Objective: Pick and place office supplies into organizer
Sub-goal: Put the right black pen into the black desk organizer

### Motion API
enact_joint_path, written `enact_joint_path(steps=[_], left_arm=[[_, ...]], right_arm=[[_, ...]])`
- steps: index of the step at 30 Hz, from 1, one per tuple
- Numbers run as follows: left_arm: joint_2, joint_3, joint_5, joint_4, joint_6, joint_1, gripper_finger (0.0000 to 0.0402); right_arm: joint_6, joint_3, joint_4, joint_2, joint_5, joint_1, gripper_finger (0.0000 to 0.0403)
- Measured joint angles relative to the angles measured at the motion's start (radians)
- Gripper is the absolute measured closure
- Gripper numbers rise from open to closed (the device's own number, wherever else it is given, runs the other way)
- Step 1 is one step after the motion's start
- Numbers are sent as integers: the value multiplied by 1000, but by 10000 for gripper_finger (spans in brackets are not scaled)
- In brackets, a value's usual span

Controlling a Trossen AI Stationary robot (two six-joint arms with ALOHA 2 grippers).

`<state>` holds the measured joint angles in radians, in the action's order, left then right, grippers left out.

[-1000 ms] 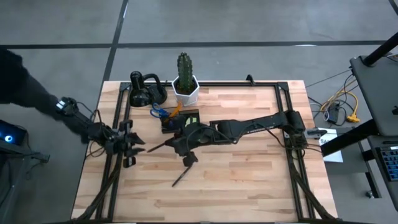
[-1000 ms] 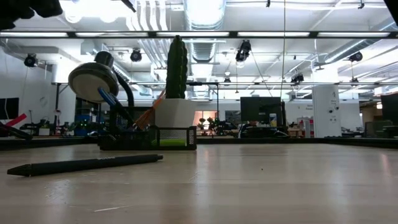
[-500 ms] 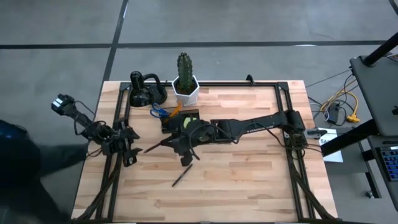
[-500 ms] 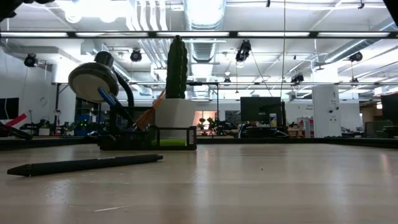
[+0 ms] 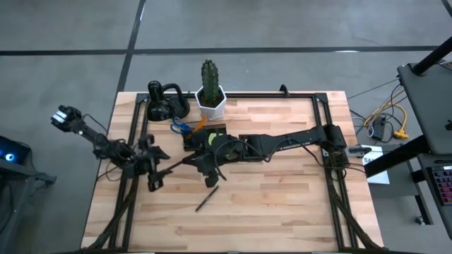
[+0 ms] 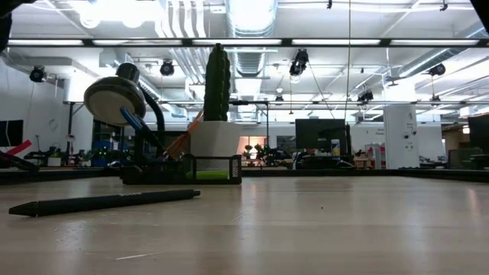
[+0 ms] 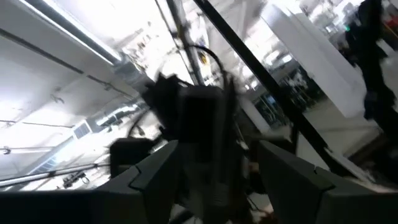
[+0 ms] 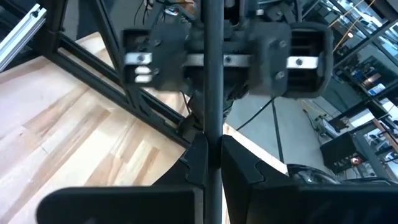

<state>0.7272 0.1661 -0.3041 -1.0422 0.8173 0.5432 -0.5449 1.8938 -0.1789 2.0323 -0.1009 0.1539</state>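
Pale wood, your tabletop (image 5: 282,197) carries the white hexagonal cactus pot (image 5: 211,103) at the far edge, with the dark organizer (image 5: 205,134) just in front of it. Your right gripper (image 5: 189,161) reaches across near the organizer, its jaws clamped on a black pen (image 8: 213,93) that points toward the left gripper (image 5: 154,169), whose jaws stand apart at the left rail. A second black pen (image 5: 205,201) lies loose on the wood nearer you.
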Motion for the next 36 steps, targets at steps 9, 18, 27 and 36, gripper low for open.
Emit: enact_joint_path(steps=[9,18,27,36], left_arm=[[127,60,-1,-37,5,-8,200],[138,56,-9,-69,10,-9,201],[104,56,-10,-76,4,-9,239],[106,56,-18,-83,10,-14,345]], right_arm=[[-1,-1,-4,2,-1,0,390],[-1,-1,-2,2,-7,0,390],[-5,0,-3,2,-7,-5,390],[-8,0,-5,2,-4,-4,390]])
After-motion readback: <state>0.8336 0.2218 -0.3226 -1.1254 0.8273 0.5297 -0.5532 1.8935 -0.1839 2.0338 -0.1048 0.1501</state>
